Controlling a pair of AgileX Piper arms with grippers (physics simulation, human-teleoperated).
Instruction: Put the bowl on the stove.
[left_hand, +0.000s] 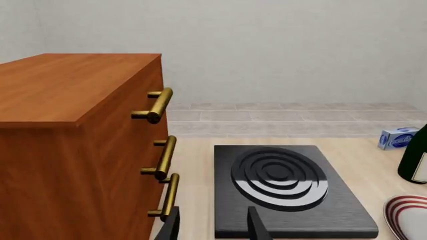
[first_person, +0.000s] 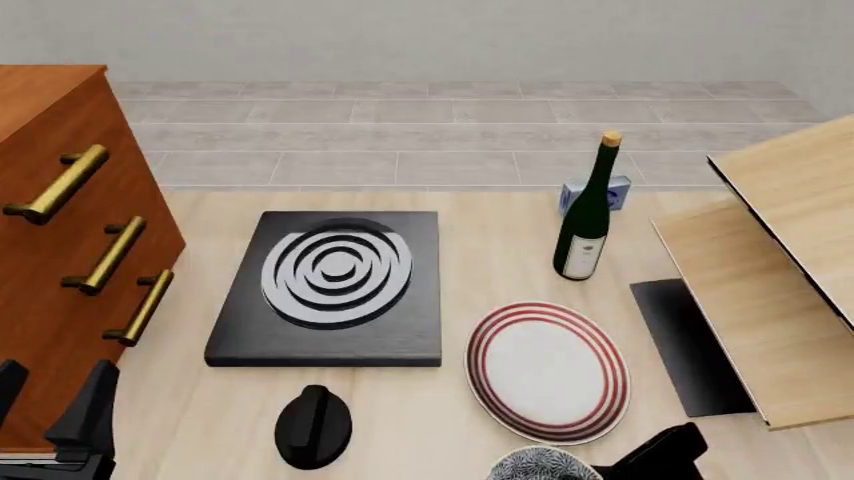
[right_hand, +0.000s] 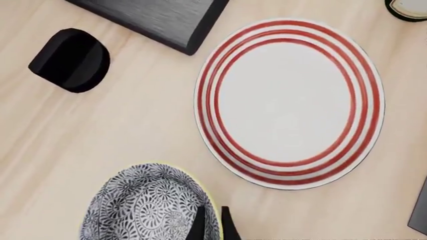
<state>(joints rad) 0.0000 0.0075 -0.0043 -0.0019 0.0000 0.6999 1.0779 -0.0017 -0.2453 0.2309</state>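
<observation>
**A:** Left wrist view first. What's there?

**B:** The flat black square stove (left_hand: 287, 192), a matte slab with raised light-grey concentric rings. It lies on the pale wood-grain bench (left_hand: 193, 165), just beside a reddish-brown wooden cabinet (left_hand: 73, 140) with brass bar handles. The left gripper (left_hand: 213, 227) has its jaws spread wide with nothing between them.

**A:** And the front view?

**B:** The stove sits left of the bench's middle, its sides square to the near edge. The small round grey-white speckled bowl (first_person: 541, 466) is at the near edge, right of the middle and well apart from the stove. A glossy white oval plate with red rings (first_person: 547, 370) lies just beyond it, and a black round knob (first_person: 314, 425) to its left. A dark green glass bottle (first_person: 585, 225) stands upright toward the far edge.

**A:** Right wrist view?

**B:** The bowl's fine floral speckle shows. Being round, it has no long axis. The right gripper (right_hand: 213, 227) has its jaws nearly closed, pinching the bowl's pale rim between them.
</observation>
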